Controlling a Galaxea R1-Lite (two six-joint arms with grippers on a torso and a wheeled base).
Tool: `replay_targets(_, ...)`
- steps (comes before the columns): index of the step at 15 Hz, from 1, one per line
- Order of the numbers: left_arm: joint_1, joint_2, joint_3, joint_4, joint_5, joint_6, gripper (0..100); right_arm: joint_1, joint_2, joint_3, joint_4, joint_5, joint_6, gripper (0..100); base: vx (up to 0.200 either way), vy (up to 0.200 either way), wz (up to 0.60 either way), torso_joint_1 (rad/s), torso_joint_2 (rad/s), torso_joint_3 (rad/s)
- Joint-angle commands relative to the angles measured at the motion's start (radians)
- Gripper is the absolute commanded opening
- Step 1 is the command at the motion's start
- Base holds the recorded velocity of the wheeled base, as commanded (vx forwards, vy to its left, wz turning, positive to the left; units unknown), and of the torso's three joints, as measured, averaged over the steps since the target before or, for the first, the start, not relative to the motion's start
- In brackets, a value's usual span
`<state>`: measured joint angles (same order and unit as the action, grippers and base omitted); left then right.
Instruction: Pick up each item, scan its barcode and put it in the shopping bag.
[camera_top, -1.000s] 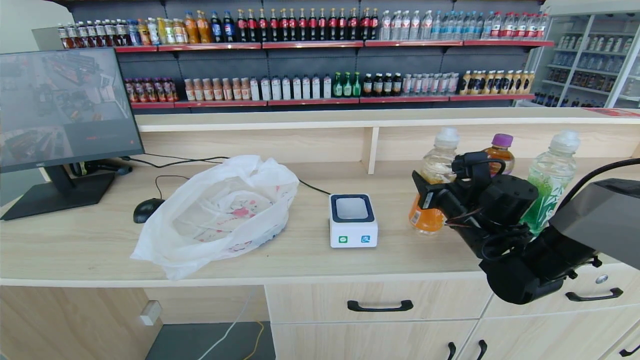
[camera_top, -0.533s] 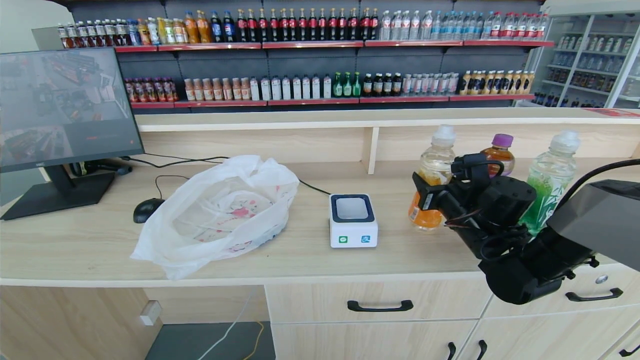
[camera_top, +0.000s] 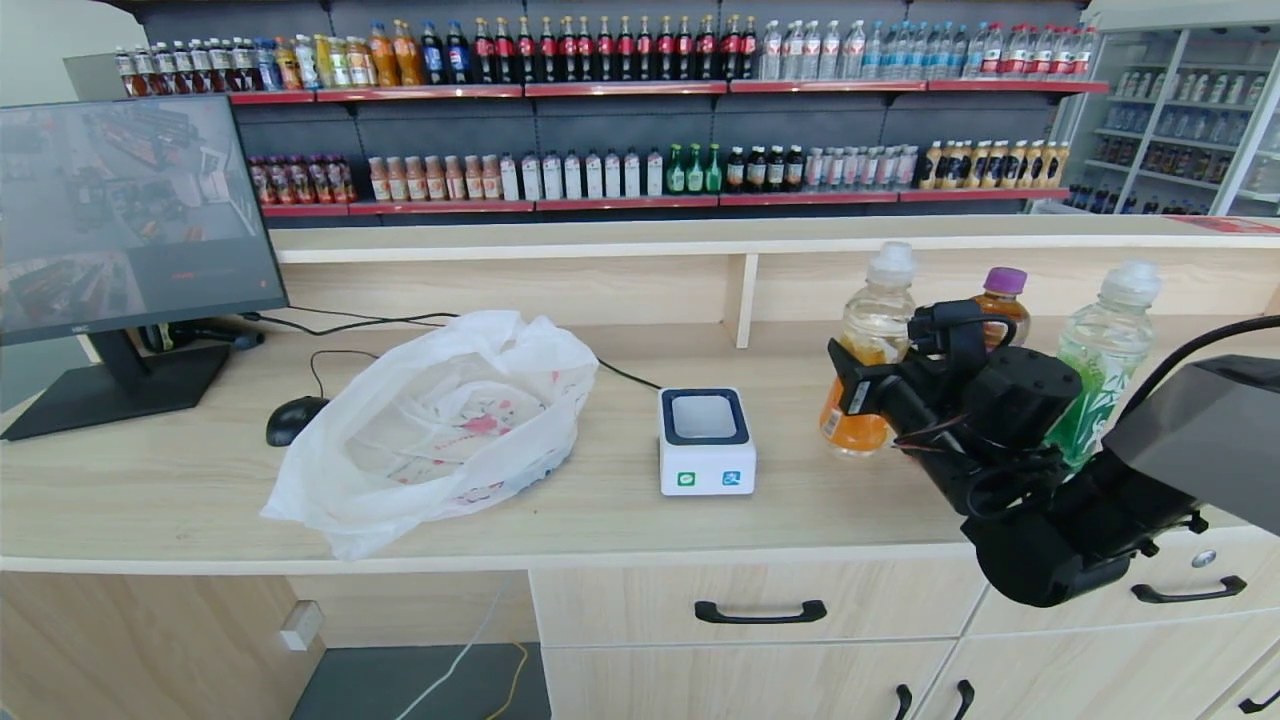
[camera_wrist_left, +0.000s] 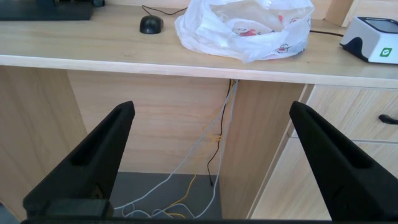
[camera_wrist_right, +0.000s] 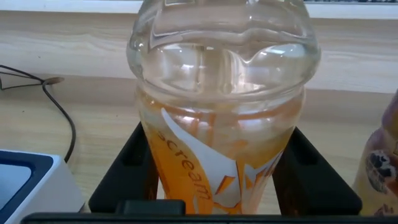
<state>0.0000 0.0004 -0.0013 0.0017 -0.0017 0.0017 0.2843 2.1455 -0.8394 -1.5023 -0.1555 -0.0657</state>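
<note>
The counter (camera_top: 620, 520) before me carries a monitor (camera_top: 120, 210), mouse (camera_top: 295, 419), shopping bag (camera_top: 440, 430), barcode scanner (camera_top: 705, 440), purple-capped bottle (camera_top: 1003, 295) and green-labelled bottle (camera_top: 1100, 345).

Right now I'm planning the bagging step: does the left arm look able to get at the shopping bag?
Probably yes, though not directly: the open left end effector sits below the counter edge. Raised above it, its way to the shopping bag looks free.

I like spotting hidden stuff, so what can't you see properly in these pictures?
1. The orange bottle: in the head view the jaws of the right gripper cover part of its side, and the right wrist view's edge cuts off its cap.
2. The purple-capped bottle: head view, lower body behind the right arm.
3. The shopping bag: head view, its crumpled sides hide the bottom.
</note>
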Motion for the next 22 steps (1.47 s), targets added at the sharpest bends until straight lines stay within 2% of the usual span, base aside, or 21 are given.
replay_targets(1,0.000,0.000,0.000,0.000,0.000,0.000,100,0.001,-0.058,0.003,0.004,-0.019,0.001,0,0.000,0.000,0.00,0.000,0.00,0.000)
replay_targets(7,0.000,0.000,0.001,0.000,0.000,0.000,100,0.032,-0.248,0.131,0.071,-0.021,0.003,0,0.000,0.000,0.00,0.000,0.00,0.000)
replay_targets(11,0.000,0.000,0.000,0.000,0.000,0.000,100,0.119,-0.404,0.224,0.162,-0.021,0.038,0,0.000,0.000,0.00,0.000,0.00,0.000)
replay_targets(17,0.000,0.000,0.000,0.000,0.000,0.000,100,0.236,-0.624,0.260,0.424,-0.018,0.208,0,0.000,0.000,0.00,0.000,0.00,0.000)
replay_targets(20,0.000,0.000,0.000,0.000,0.000,0.000,100,0.260,-0.613,0.260,0.439,-0.006,0.271,0,0.000,0.000,0.00,0.000,0.00,0.000)
replay_targets(22,0.000,0.000,0.000,0.000,0.000,0.000,100,0.266,-0.613,0.266,0.436,0.042,0.331,0,0.000,0.000,0.00,0.000,0.00,0.000)
